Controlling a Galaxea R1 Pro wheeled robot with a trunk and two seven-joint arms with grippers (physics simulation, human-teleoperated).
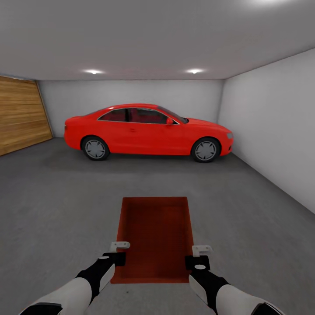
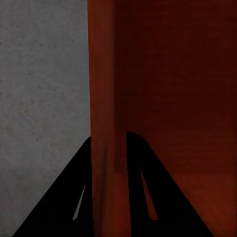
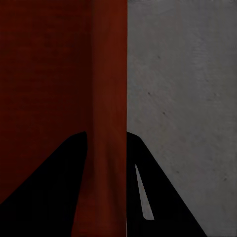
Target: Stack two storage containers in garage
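Garage floor: both grippers pinch container walls.

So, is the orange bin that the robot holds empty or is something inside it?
Empty. The head view looks down into the bin and shows only its bare bottom and walls.

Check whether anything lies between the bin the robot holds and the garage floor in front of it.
Nothing visible does. The bin is held by its side walls in the left gripper and right gripper, with bare grey floor around it. The red car is parked well beyond, near the back wall.
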